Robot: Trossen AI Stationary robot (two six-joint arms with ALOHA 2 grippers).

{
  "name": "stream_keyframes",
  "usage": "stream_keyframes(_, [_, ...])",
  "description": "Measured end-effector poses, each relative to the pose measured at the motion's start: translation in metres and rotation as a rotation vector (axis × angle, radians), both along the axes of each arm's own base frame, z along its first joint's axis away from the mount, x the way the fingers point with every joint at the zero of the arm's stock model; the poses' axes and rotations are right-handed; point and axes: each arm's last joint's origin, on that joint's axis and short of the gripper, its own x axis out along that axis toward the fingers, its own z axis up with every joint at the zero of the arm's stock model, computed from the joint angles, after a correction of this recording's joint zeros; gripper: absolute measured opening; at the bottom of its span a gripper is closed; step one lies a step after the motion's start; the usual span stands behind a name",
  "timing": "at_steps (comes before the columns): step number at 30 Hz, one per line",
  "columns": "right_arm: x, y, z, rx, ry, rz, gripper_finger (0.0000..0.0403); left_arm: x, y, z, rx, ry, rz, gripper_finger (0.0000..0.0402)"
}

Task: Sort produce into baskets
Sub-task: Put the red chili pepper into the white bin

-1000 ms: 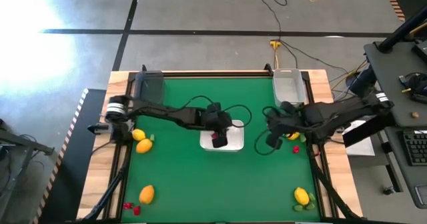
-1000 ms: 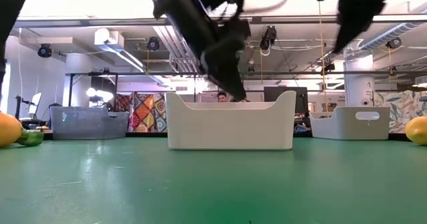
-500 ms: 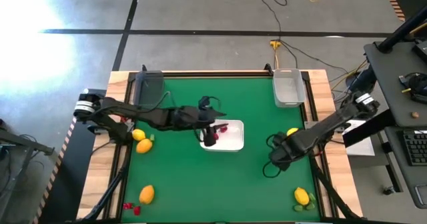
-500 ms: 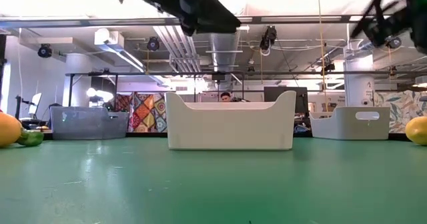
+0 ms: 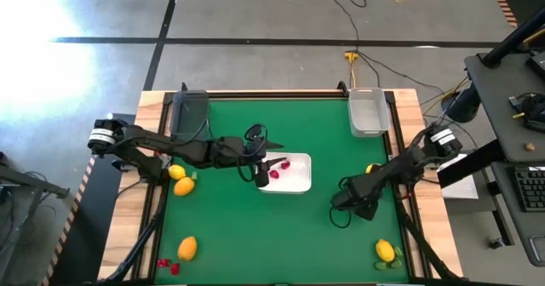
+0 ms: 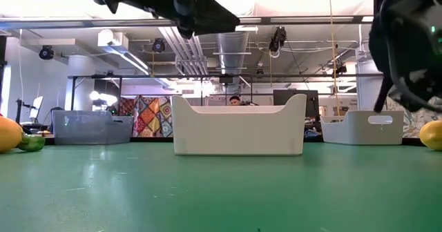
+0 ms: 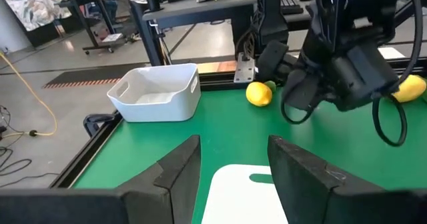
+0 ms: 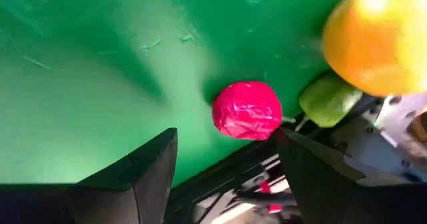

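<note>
The white tray sits mid-table with red berries lying in it. My left gripper hovers open at the tray's left rim, nearly level, with nothing between its fingers. My right gripper is open and tipped down over the cloth at the right. Just beyond its fingertips lie a red berry, a green piece and a lemon, all resting on the table.
A dark bin stands at the far left corner and a clear bin at the far right. A lemon with a green piece lies left. An orange and berries lie near left, another lemon near right.
My left gripper has risen out of the tray and drawn back toward the table's left edge, tipping from pointing down to nearly level; red berries stay in the tray. My right gripper has come down toward the table and its near edge, tipping downward.
</note>
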Motion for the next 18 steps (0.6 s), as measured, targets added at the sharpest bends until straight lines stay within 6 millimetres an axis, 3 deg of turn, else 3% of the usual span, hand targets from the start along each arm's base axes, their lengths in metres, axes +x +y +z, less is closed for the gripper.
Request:
stream_keyframes(9, [0.001, 0.001, -0.023, 0.076, 0.154, 0.163, 0.0237, 0.000, 0.000, 0.000, 0.001, 0.003, 0.000, 0.0158])
stream_keyframes(18, [0.013, 0.005, -0.023, 0.134, 0.140, 0.317, 0.0237, 0.000, 0.000, -0.001, 0.001, 0.011, 0.001, 0.0158])
